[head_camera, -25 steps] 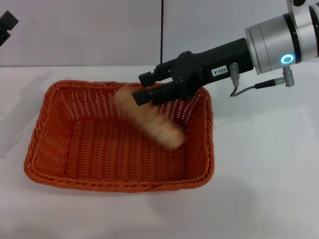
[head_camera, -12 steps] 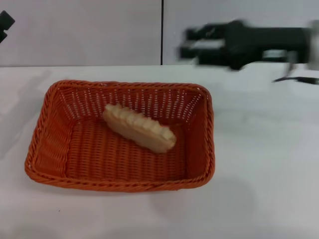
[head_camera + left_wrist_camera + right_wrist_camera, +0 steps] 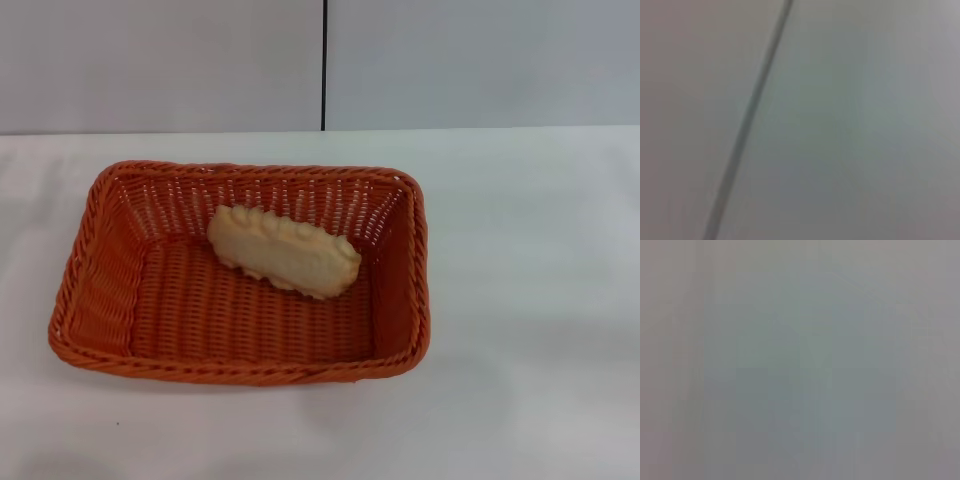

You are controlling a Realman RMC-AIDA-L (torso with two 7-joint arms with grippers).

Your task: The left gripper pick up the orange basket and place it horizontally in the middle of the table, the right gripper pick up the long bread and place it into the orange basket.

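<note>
The orange basket (image 3: pixel 100 280) lies lengthwise across the middle of the white table (image 3: pixel 530 300) in the head view. Inside it rests the long bread (image 3: pixel 285 251), pale cream with a scalloped edge, lying slanted on the basket floor towards the back. Neither gripper shows in any view. The left wrist view holds only a grey wall with a dark seam line (image 3: pixel 747 120), and the right wrist view only a plain grey surface.
A grey wall with a vertical dark seam (image 3: pixel 324 65) stands behind the table. White tabletop stretches to the right of the basket and in front of it.
The right gripper let go of the long bread over the basket, pulled back up and to the right, and left the view. The bread dropped and settled on the basket floor.
</note>
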